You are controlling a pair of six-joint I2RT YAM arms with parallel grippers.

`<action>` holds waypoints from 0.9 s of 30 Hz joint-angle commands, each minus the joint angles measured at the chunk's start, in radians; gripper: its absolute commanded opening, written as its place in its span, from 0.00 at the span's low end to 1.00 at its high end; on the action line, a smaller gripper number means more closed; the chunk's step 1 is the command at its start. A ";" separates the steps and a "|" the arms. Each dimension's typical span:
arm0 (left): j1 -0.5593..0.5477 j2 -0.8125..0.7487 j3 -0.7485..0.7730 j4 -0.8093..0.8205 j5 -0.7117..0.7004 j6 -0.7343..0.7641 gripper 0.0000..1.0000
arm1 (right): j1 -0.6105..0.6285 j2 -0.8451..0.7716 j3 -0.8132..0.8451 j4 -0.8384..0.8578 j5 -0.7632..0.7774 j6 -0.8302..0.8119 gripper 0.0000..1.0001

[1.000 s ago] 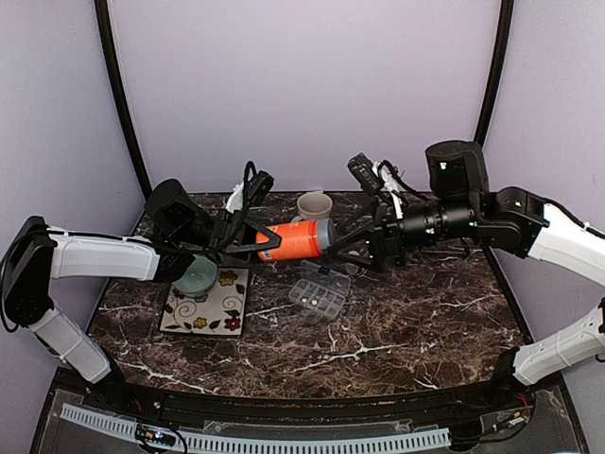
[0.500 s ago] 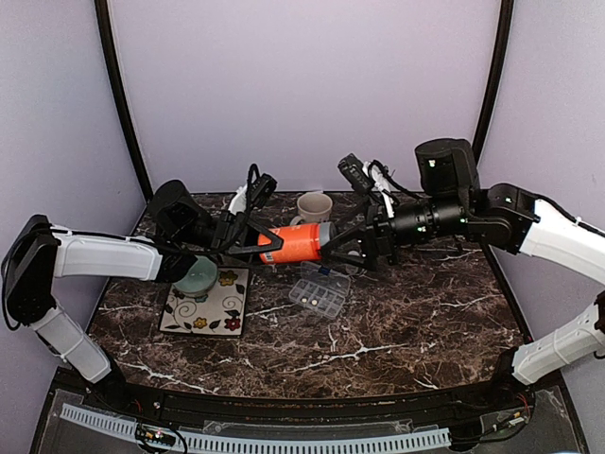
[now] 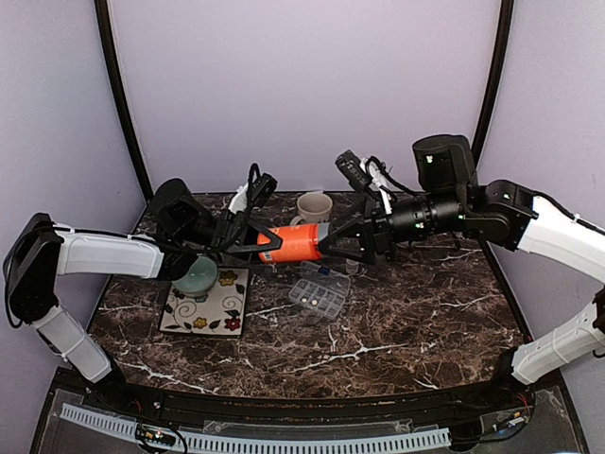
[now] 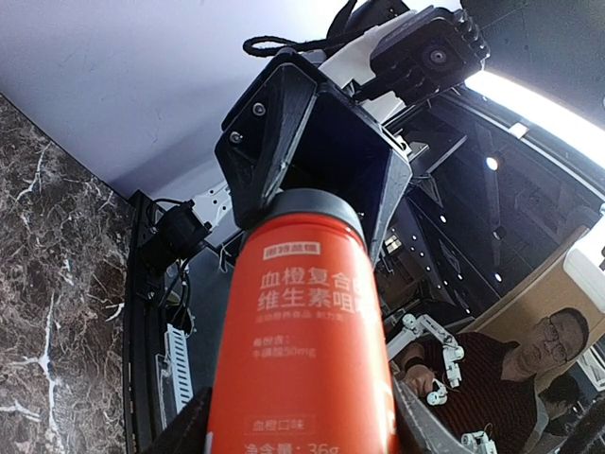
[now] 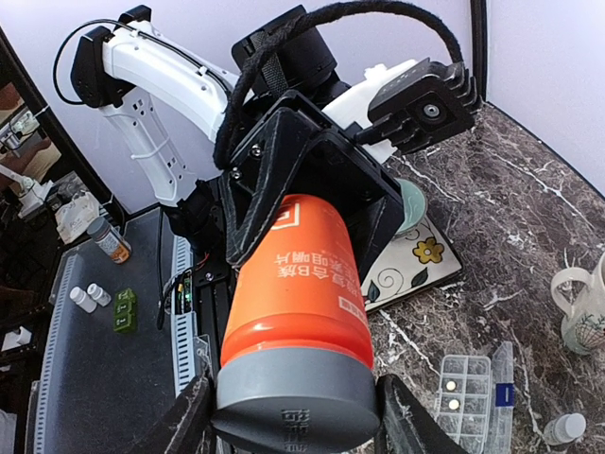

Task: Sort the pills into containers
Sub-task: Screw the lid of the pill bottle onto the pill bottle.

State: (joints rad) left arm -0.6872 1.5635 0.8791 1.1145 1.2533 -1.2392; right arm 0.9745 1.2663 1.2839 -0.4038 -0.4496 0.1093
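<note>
Two robot arms meet in the air above the dark table, and an orange bottle lies sideways between them. The left gripper pinches the bottom end of the bottle and holds it up. The right gripper is at the other end, and its fingers sit on both sides of the grey cap. I cannot tell if they squeeze the cap or only stand very close to it. Right under the bottle, on the table, lies the clear organiser box with its lid flipped open toward the back. The box has many little compartments. Two white pills sit in it, each in its own compartment, one just beside the other. A cream mug stands behind the bottle, near the back wall. A green bowl sits on a tile with flowers at the left, partly under the left arm. A tiny bottle is just beside the lid.
</note>
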 commanded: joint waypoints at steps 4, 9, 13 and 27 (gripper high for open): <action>-0.006 -0.009 0.060 0.071 -0.046 0.018 0.00 | 0.012 0.032 0.013 0.071 -0.028 0.065 0.19; -0.026 -0.040 0.096 -0.138 -0.081 0.189 0.00 | 0.012 0.056 0.024 0.103 -0.046 0.147 0.13; -0.048 -0.076 0.144 -0.357 -0.130 0.374 0.00 | 0.012 0.074 0.040 0.122 -0.054 0.215 0.11; -0.119 -0.152 0.187 -0.567 -0.284 0.645 0.00 | 0.008 0.137 0.038 0.213 -0.077 0.540 0.08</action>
State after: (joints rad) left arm -0.7025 1.4292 0.9833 0.6064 1.1645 -0.7078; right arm 0.9524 1.2919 1.3167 -0.3637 -0.4892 0.5110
